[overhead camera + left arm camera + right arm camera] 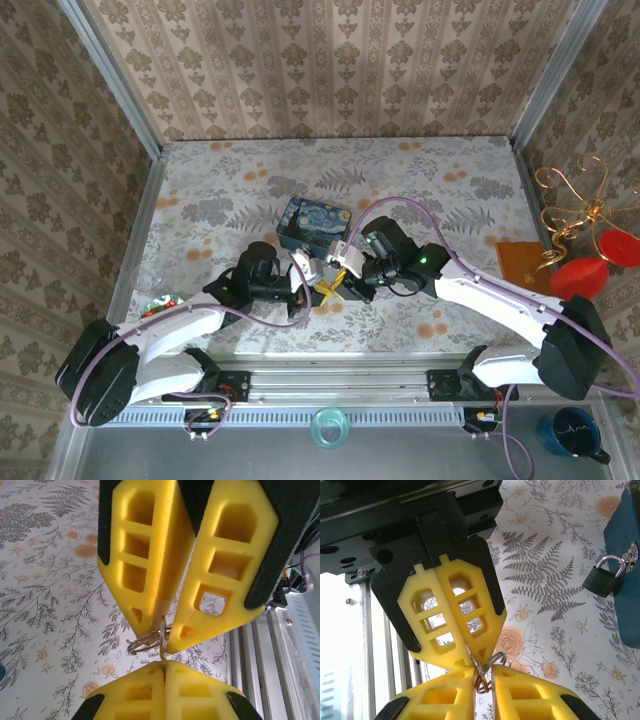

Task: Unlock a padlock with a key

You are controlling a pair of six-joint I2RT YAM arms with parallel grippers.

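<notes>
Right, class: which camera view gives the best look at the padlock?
The right wrist view: the padlock hangs on the blue box, dark body and silver shackle clear. In the top external view it is too small to make out beside the box. The left wrist view faces the key ring pinched in the left fingers.

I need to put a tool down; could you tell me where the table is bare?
Free: the far strip between the blue box and the back wall; the left stretch from the box to the side wall; the far right corner beyond the right arm. Crowded: near centre, where left gripper, beside right gripper, pinches the key by the padlock.
</notes>
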